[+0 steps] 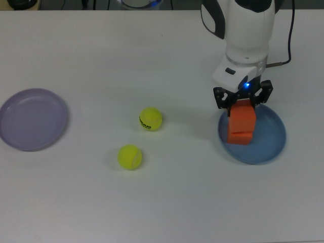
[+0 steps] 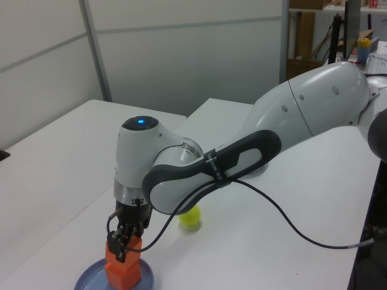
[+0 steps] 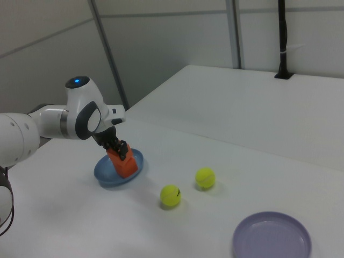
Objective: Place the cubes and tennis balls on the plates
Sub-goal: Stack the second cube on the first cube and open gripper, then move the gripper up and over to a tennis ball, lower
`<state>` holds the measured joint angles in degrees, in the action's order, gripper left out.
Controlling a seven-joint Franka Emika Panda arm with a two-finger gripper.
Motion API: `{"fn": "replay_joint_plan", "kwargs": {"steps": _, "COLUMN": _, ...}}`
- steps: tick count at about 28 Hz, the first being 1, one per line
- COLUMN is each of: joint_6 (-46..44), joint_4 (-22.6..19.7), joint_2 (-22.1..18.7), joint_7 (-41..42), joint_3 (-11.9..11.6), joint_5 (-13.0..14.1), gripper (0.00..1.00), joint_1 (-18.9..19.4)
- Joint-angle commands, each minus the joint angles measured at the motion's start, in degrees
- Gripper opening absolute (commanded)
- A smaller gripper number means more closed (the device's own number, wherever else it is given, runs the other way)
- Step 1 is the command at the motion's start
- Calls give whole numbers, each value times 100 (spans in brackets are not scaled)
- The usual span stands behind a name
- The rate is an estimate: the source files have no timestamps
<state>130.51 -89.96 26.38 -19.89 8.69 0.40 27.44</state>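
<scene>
Clamped on an orange cube [image 1: 243, 116], the gripper [image 1: 242, 101] over the blue plate [image 1: 271, 147] at the top view's right, with that cube stacked directly above a second orange cube [image 1: 239, 136] lying in the plate; whether the two touch, impossible to say. Two cubes in all, both over the blue plate. Two tennis balls on bare white table [image 1: 101, 50]: the lettered one [image 1: 150, 119] mid-table, the plain one [image 1: 130, 157] just below and to the top view's left of it, close together but apart. Two plates: blue at the top view's right, lavender [image 1: 33, 119] at the far left edge, holding nothing, well apart from the balls. Wide open tabletop between balls and blue plate, and across the near side.
</scene>
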Motion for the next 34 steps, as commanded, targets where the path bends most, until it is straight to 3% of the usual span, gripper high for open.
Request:
{"fn": "replay_joint_plan", "kwargs": {"steps": 1, "joint_6": 106, "joint_4": 155, "joint_2": 113, "joint_7": -261, "joint_3": 45, "joint_5": -181, "gripper": 0, "joint_1": 34}}
{"fn": "replay_joint_plan", "kwargs": {"steps": 2, "joint_6": 106, "joint_4": 155, "joint_2": 113, "joint_7": -261, "joint_3": 62, "joint_5": -207, "gripper": 0, "joint_1": 34}}
{"fn": "replay_joint_plan", "kwargs": {"steps": 3, "joint_6": 106, "joint_4": 155, "joint_2": 113, "joint_7": -244, "joint_3": 80, "joint_5": -242, "gripper": 7, "joint_1": 42}}
{"fn": "replay_joint_plan", "kwargs": {"steps": 4, "joint_6": 97, "joint_4": 155, "joint_2": 113, "joint_7": -235, "joint_3": 89, "joint_5": -269, "gripper": 34, "joint_1": 42}}
{"fn": "replay_joint_plan", "kwargs": {"steps": 5, "joint_6": 97, "joint_4": 155, "joint_2": 113, "joint_7": -243, "joint_3": 89, "joint_5": -295, "gripper": 76, "joint_1": 42}}
{"fn": "replay_joint_plan", "kwargs": {"steps": 6, "joint_6": 97, "joint_4": 155, "joint_2": 113, "joint_7": -252, "joint_3": 89, "joint_5": -330, "gripper": 100, "joint_1": 42}}
{"fn": "replay_joint_plan", "kwargs": {"steps": 19, "joint_6": 62, "joint_4": 155, "joint_2": -28, "joint_7": -621, "joint_3": 89, "joint_5": -296, "gripper": 100, "joint_1": 34}}
{"fn": "replay_joint_plan", "kwargs": {"steps": 22, "joint_6": -69, "joint_4": 94, "joint_2": -465, "joint_7": -735, "joint_3": 80, "joint_5": -190, "gripper": 100, "joint_1": -1}}
{"fn": "replay_joint_plan", "kwargs": {"steps": 26, "joint_6": -666, "joint_4": 137, "joint_2": -748, "joint_7": -824, "joint_3": 1, "joint_5": -155, "gripper": 100, "joint_1": -80}}
{"fn": "replay_joint_plan", "kwargs": {"steps": 31, "joint_6": -1343, "joint_4": 84, "joint_2": -1161, "joint_7": -867, "joint_3": -34, "joint_5": -120, "gripper": 100, "joint_1": -502}}
{"fn": "replay_joint_plan", "kwargs": {"steps": 34, "joint_6": -1564, "joint_4": 58, "joint_2": -1206, "joint_7": -876, "joint_3": -288, "joint_5": -102, "gripper": 100, "joint_1": -713}}
